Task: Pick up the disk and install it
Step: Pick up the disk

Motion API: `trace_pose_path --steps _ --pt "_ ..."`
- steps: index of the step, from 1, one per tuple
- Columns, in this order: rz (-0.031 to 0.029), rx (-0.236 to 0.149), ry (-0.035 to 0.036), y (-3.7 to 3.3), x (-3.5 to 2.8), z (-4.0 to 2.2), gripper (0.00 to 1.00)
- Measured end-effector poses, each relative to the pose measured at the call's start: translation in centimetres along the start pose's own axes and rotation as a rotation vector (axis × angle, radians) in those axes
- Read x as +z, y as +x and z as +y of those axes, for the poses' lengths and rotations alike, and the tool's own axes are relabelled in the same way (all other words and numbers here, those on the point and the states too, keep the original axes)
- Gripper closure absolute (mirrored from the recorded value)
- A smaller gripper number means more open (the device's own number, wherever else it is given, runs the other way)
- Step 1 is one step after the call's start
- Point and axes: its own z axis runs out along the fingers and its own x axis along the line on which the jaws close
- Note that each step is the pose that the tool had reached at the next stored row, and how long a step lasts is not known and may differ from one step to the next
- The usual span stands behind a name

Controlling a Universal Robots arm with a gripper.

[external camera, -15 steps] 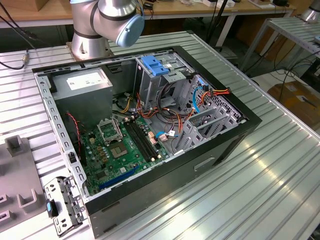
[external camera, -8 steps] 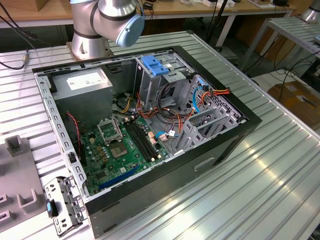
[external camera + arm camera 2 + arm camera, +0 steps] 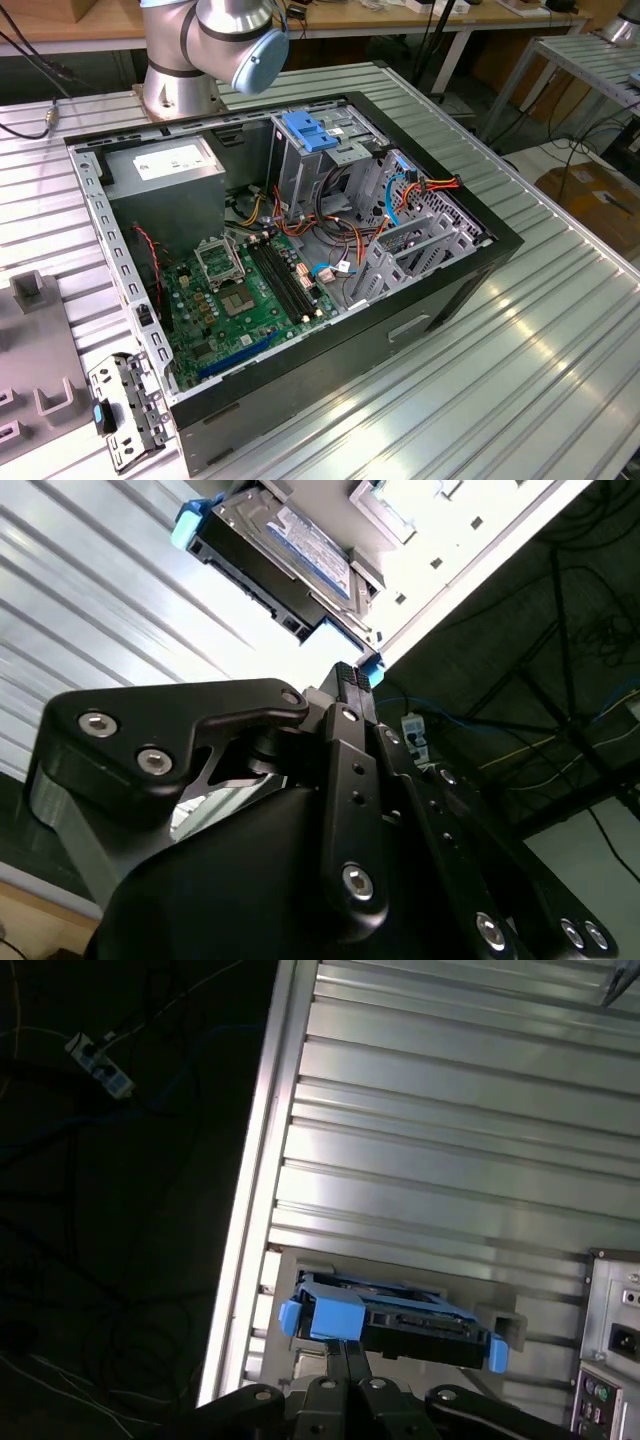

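The disk is a dark grey drive in a bright blue carrier rail. It lies in a grey holder on the ribbed metal table, close to the table's edge. In the second wrist view the disk shows its labelled face. My gripper is right at the blue end of the carrier, and in the second wrist view the gripper reaches one blue corner of it. Whether it touches the carrier I cannot tell. The open computer case lies on its side in the exterior view, with a metal drive cage inside.
The arm's base stands behind the case. A grey fixture block and a loose metal bracket lie at the exterior view's left. Beyond the table edge by the disk, cables and a power strip lie on the dark floor.
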Motion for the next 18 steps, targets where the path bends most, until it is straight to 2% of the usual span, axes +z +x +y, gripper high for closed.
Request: trace_pose_path --steps 18 --pt "0.0098 -0.227 -0.0013 0.00 0.00 0.00 0.89"
